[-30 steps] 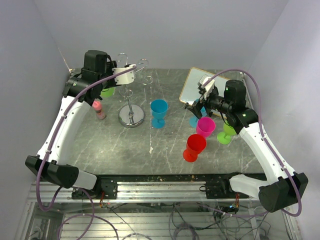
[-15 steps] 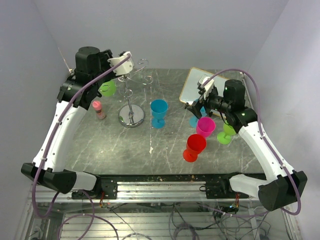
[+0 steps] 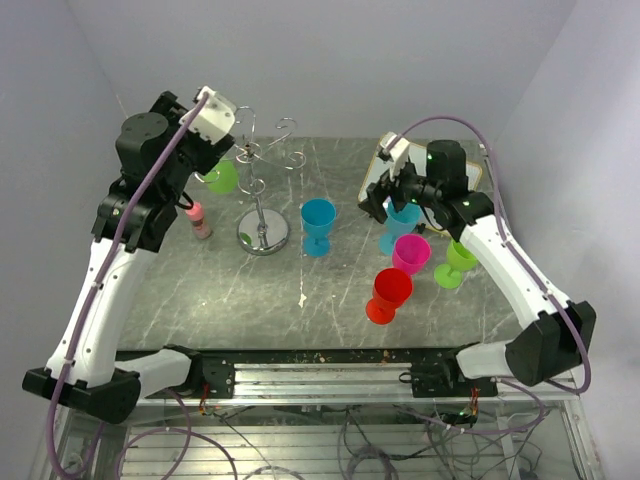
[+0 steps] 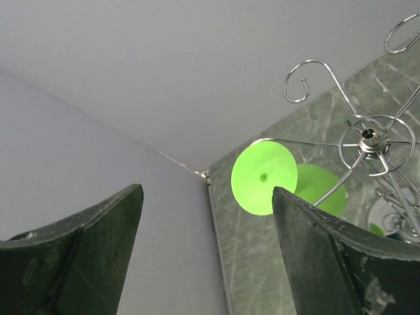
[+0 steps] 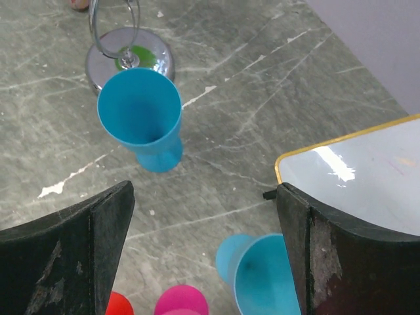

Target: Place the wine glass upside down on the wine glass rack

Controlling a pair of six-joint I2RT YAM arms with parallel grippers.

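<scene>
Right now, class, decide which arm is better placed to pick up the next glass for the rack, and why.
Right. The right gripper is open and hovers above an upright blue glass beside the white tray; the left gripper, also open, is raised near the rack, away from the standing glasses.

table (image 3: 200, 290): grey veined marble | walls (image 3: 330, 60): plain pale lilac, even light | rail (image 3: 320, 378): metal, near edge
</scene>
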